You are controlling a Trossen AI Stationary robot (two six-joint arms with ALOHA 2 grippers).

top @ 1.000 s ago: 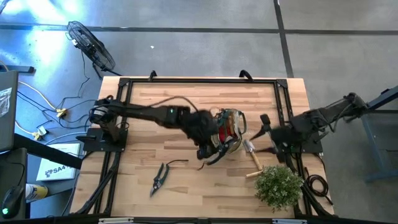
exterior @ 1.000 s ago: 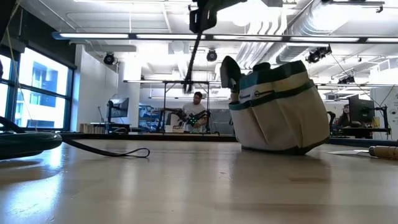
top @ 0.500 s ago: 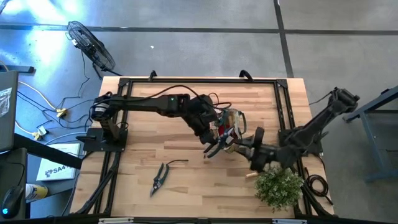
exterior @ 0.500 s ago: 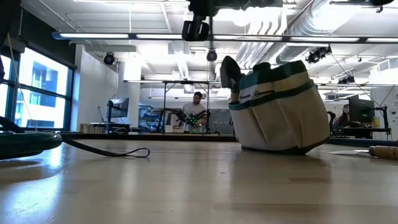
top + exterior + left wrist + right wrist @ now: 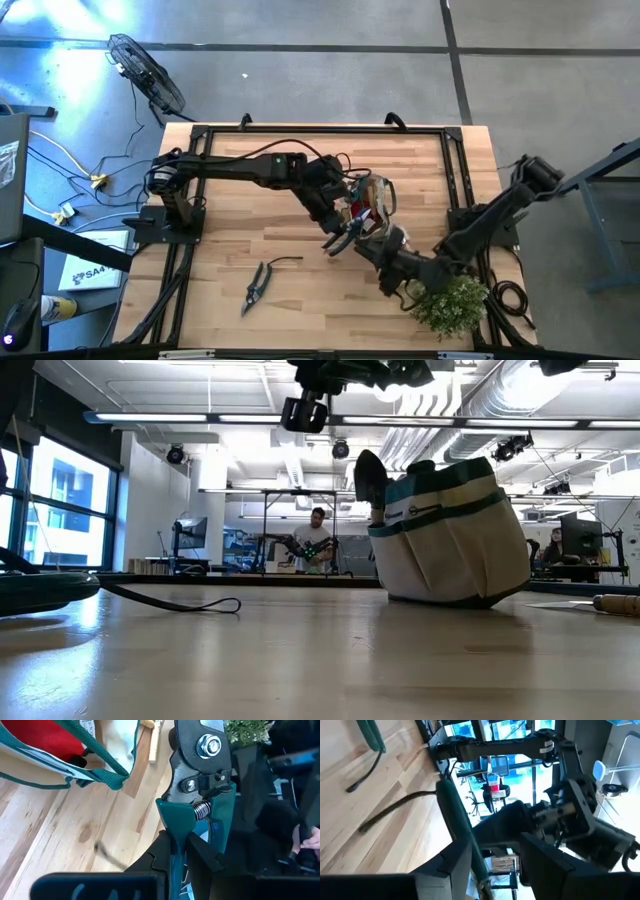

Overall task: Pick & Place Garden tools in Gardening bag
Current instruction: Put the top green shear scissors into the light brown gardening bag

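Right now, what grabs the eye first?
The left gripper, shut on green-handled shears, is beside the bag at table centre. The right gripper reaches in low from the plant corner. Another pair of shears lies near the front left.

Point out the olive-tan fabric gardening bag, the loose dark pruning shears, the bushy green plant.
olive-tan fabric gardening bag (image 5: 455, 555): low view, front wall.
loose dark pruning shears (image 5: 257, 285): high view, handles.
bushy green plant (image 5: 450, 305): high view, foliage.

Robotics lab: exposed ceiling ducts (image 5: 470, 400), strip lights, distant robot rig (image 5: 300, 525).
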